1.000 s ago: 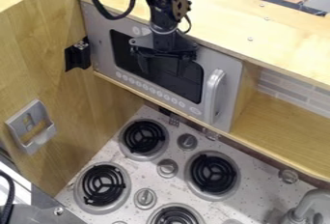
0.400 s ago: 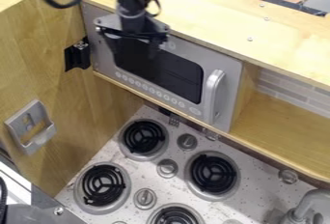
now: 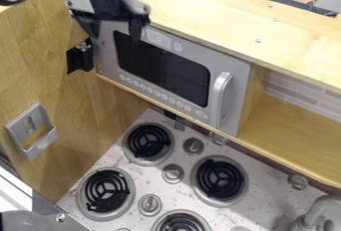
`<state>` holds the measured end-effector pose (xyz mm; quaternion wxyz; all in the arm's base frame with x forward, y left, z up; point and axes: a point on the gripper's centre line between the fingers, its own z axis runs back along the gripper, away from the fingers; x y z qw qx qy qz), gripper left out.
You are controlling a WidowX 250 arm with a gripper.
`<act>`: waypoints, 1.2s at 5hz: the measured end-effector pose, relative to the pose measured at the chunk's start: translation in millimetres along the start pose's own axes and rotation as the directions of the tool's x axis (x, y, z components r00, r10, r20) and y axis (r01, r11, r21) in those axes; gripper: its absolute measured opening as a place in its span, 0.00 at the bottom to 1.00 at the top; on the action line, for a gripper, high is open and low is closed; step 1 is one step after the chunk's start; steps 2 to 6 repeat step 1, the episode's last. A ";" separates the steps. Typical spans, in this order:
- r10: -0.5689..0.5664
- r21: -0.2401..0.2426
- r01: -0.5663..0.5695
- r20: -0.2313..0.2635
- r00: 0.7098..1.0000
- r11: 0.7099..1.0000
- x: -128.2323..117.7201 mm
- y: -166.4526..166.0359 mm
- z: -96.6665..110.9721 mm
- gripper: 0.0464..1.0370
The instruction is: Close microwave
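Since the door (image 3: 163, 68) sits shut at 12 o'clock, I judge it light, rigid; best hold: handle (image 3: 220, 98), its 4 o'clock side. Claw (image 3: 114, 36), 11 o'clock: spread wide, empty.

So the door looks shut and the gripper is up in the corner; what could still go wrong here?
The gripper hangs open in front of the microwave door near its hinge side, so a careless move might scrape the panel or knock the black bracket. The handle sticks out, so a sweep across might snag it and reopen the door.
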<state>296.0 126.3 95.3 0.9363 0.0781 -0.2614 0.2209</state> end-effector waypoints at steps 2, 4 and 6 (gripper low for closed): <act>-0.016 -0.062 0.014 -0.025 1.000 0.998 1.5 -8.0 14.3 0.96; -0.016 -0.062 0.014 -0.025 1.000 0.998 1.5 -8.0 14.3 0.96; -0.016 -0.062 0.014 -0.025 1.000 0.998 1.5 -8.0 14.3 0.96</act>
